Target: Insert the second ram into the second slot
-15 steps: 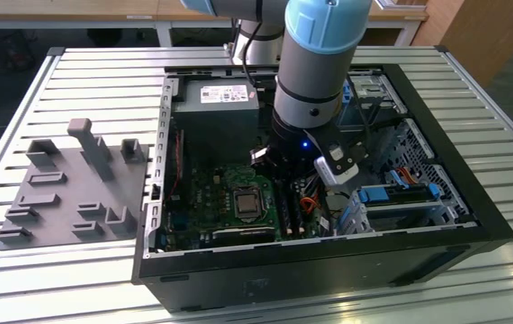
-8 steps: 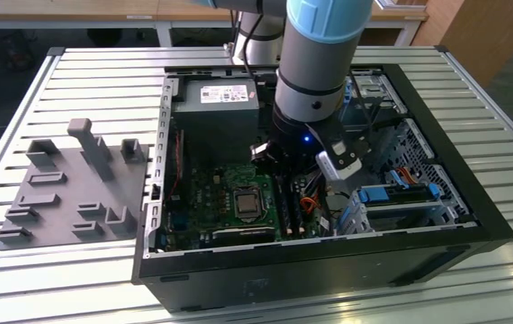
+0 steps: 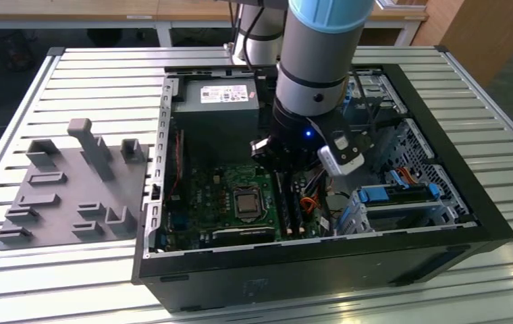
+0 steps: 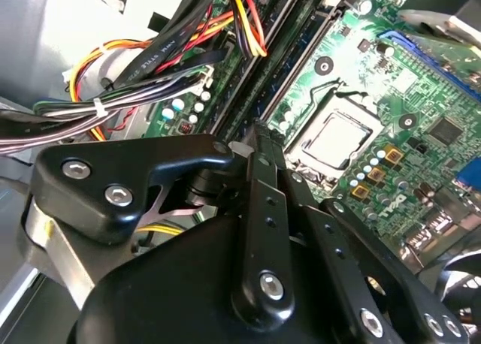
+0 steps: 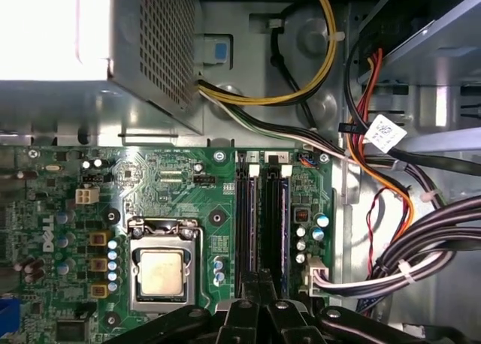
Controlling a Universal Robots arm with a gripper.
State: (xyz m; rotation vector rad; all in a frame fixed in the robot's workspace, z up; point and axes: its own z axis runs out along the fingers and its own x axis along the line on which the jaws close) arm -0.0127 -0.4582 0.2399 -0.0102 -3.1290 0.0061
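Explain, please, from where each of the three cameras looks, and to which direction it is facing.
Exterior view: off the arm, above, looking down into the open computer case on the slatted table; the arm and gripper reach inside.
First wrist view: on the arm, facing the motherboard, RAM slots and power supply; the gripper sits at one edge.
Second wrist view: behind the gripper, looking obliquely along the board.
Shared: both wrist views show the CPU socket.
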